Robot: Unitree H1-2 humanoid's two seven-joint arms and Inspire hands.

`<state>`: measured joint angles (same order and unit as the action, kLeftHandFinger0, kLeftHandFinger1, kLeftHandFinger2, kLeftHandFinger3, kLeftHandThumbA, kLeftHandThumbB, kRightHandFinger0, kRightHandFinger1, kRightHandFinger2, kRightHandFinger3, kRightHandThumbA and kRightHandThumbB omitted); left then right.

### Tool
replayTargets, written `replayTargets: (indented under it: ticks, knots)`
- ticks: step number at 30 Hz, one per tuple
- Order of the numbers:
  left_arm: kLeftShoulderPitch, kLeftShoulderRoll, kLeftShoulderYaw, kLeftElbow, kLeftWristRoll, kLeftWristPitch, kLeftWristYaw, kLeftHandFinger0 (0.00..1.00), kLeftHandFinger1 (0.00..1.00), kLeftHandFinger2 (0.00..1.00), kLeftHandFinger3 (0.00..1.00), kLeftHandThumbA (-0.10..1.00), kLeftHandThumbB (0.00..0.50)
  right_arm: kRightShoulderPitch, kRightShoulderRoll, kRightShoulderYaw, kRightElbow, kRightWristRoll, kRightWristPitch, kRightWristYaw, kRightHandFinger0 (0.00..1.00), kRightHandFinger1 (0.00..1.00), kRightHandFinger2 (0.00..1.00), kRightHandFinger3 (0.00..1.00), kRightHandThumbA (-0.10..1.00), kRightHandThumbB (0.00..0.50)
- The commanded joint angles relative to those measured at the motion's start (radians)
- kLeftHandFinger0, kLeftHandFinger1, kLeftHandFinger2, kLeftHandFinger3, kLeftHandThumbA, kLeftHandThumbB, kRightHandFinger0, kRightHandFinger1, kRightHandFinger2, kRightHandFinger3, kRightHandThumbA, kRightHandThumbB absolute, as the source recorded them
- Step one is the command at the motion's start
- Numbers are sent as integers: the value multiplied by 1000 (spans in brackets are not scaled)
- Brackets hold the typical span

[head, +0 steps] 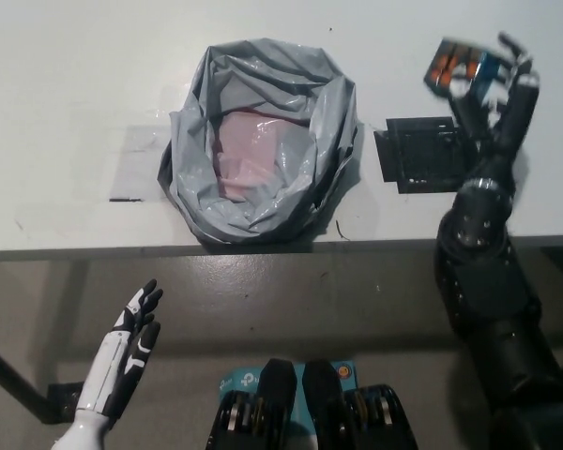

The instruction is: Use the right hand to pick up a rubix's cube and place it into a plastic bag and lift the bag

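Gripping the cube (466, 67), the right hand (493, 89) hovers above the white table (66, 84).

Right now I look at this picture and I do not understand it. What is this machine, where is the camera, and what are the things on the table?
This is a humanoid robot, and the camera sits on its head, looking steeply down over its own arms. The black right hand comes in from the right and holds a Rubik's cube with coloured squares, raised above the white table. Below the cube, a flat black square pad lies on the table. To its left is a grey plastic bag, its mouth open upward, with something pinkish showing inside. The white left hand rests low at the picture's lower left, in front of the table edge, fingers apart and holding nothing.
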<state>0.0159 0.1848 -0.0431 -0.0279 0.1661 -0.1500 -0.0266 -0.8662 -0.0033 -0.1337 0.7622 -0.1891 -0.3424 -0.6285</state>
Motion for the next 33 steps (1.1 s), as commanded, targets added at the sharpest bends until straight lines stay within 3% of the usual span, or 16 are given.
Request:
replayTargets:
  ticks: [1,5,8,9,10,14,15,17,20,29,32,33]
  knots:
    - [-4,-4,4,-16,-1,-35,6,1000,1000,1000,1000,1000,126,-105,44,57,-222,-31,60,51,34,312,655,679,-96,196]
    - [1,-11,2,-16,-3,-41,8,1000,1000,1000,1000,1000,120,-128,105,148,-279,-82,98,92,31,311,664,670,-100,177]
    - [8,-12,4,-26,-8,-30,5,1000,1000,1000,1000,1000,132,-155,131,215,-226,-120,61,106,0,276,684,664,-100,154]
    - [9,-13,5,-27,-7,-30,6,1000,1000,1000,1000,1000,138,-158,132,223,-219,-119,55,108,6,270,647,610,-100,219]
    - [9,-14,5,-27,-4,-30,6,1000,1000,1000,1000,1000,134,-163,133,233,-209,-122,53,104,1,234,635,591,-100,178]
    - [9,-13,6,-36,-1,-26,5,1000,1000,1000,1000,1000,145,-225,154,292,-57,-168,11,75,0,183,611,594,-100,165]
    - [9,-14,7,-40,-7,-23,3,1000,1000,1000,1000,1000,143,-247,157,316,2,-188,4,73,0,224,664,663,-100,155]
    - [8,-14,8,-41,-8,-18,2,1000,1000,1000,1000,1000,145,-270,163,329,62,-186,-1,79,0,262,694,704,-100,162]
    - [1,-14,5,-38,0,-24,4,1000,1000,1000,1000,1000,133,-323,174,339,201,-169,-6,77,0,275,690,697,-100,145]
    - [-18,-11,4,-44,-16,-9,-11,1000,1000,1000,1000,1000,135,-363,149,388,431,-203,-25,22,0,315,724,752,-100,155]
    - [-24,-9,4,-35,-8,-21,-7,1000,1000,1000,1000,1000,130,-363,136,418,455,-232,15,22,8,351,744,796,-100,161]
    - [-25,-7,4,-32,-2,-24,-4,1000,1000,1000,1000,1000,134,-364,131,437,457,-251,45,23,38,372,747,790,-29,178]
